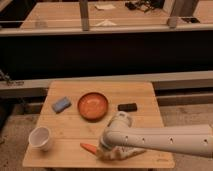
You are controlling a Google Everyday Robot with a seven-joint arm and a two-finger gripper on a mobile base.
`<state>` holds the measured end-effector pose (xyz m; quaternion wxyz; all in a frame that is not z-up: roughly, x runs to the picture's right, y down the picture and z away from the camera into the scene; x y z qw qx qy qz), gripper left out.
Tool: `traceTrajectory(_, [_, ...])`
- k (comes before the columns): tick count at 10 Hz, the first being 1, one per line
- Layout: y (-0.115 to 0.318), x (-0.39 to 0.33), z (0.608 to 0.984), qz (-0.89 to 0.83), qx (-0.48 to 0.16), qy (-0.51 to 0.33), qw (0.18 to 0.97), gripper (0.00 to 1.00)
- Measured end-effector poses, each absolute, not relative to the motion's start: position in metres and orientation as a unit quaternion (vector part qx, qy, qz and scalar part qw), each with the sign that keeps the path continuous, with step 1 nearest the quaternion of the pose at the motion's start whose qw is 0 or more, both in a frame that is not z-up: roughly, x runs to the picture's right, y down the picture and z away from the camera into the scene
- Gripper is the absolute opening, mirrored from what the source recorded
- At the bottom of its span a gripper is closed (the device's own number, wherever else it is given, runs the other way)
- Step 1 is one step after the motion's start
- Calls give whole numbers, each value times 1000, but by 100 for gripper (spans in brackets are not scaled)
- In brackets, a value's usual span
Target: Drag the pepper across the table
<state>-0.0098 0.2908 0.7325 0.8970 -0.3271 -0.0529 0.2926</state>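
The pepper (pixel 89 147) is a slim orange vegetable lying near the front edge of the light wooden table (pixel 145 92), left of centre. My white arm comes in from the right, and my gripper (pixel 106 152) is down at the tabletop right at the pepper's right end. The arm's wrist covers the gripper's tip and the pepper's right end, so I cannot tell whether it touches the pepper.
A round orange bowl (pixel 93 105) sits mid-table. A blue sponge (pixel 61 104) lies at the left back, a small black block (pixel 127 107) right of the bowl, and a white cup (pixel 40 138) at the front left. Railings and another table stand behind.
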Motion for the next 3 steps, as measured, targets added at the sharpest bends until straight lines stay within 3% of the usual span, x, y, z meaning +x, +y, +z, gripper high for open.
traceTrajectory(1, [291, -10, 733, 296, -327, -53, 896, 72])
traceTrajectory(3, [291, -11, 733, 299, -328, -53, 894, 74])
